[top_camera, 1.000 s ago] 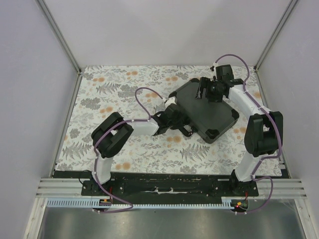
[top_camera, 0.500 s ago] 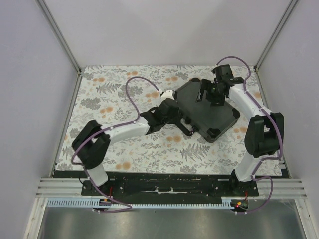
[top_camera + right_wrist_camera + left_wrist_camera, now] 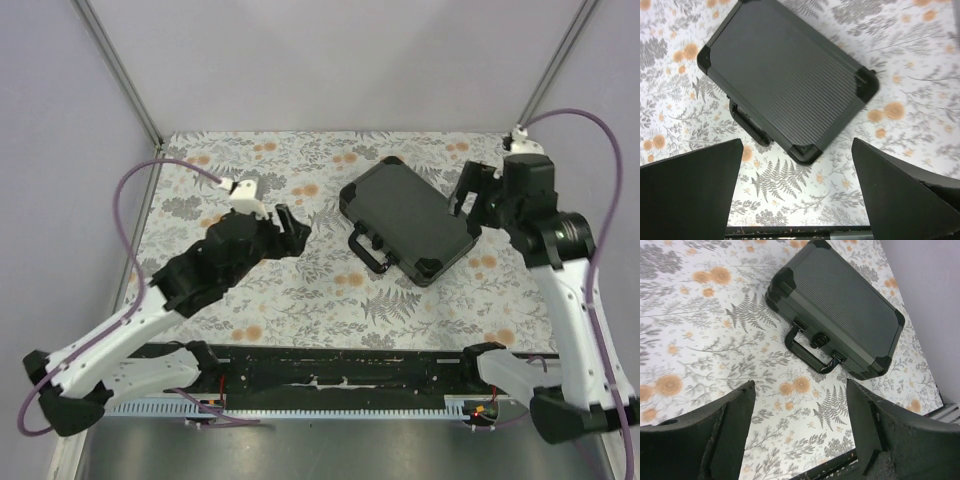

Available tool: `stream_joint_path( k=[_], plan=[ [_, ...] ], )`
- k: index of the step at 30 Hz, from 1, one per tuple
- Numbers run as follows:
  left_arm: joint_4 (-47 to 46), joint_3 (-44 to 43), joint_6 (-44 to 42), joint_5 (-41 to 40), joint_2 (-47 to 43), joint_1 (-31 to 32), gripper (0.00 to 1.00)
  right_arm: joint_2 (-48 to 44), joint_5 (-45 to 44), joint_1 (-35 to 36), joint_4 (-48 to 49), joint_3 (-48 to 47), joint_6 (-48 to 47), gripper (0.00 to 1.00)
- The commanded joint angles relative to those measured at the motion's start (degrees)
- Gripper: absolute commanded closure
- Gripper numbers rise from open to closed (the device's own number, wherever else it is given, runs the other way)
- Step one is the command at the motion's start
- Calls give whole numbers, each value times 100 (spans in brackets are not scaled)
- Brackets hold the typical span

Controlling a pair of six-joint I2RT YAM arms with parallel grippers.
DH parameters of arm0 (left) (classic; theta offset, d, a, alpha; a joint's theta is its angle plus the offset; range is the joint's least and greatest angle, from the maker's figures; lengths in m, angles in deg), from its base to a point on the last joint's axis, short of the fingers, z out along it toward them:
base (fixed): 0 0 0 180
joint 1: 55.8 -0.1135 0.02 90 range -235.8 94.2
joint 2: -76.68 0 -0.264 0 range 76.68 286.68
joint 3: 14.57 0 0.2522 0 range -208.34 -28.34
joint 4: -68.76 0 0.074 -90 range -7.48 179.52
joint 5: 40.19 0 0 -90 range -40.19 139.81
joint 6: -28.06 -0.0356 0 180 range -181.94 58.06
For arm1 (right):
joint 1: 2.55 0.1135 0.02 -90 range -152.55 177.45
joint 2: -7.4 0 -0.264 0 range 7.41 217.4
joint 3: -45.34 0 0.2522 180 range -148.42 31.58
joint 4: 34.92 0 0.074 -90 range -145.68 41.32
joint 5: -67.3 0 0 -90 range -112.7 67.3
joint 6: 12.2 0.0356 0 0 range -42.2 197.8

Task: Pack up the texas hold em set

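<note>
Case (image 3: 405, 220) mid-frame, long axis upper left to lower right; handle (image 3: 367, 250) faces left jaws — open, empty. Right jaws nearer, at right edge — open, empty.

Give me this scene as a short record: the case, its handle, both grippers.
case: black hard case, lid shut, flat on the floral cloth
handle: on the side facing the arms, untouched
left gripper: open, empty, left of the case
right gripper: open, empty, right of the case, not touching
</note>
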Motion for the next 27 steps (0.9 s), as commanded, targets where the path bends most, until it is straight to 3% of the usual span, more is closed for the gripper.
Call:
stream_joint_path(
  k=[1,9,14,27],
  plan=[
    [1330,69,-76,-348,-1032,21,20,-965,-758,11,-792,68,148,2],
    [2729,-397,-137,-507,-2010,21,16,-2178,-819,11,-1820,-486,306,2],
    [2642,-582,21,-173,-2212,21,16,-2785,-548,2,-1927,-496,368,2],
    [2545,-301,48,-436,-2511,21,14,-3278,-433,11,-1426,-64,8,2]
  ],
)
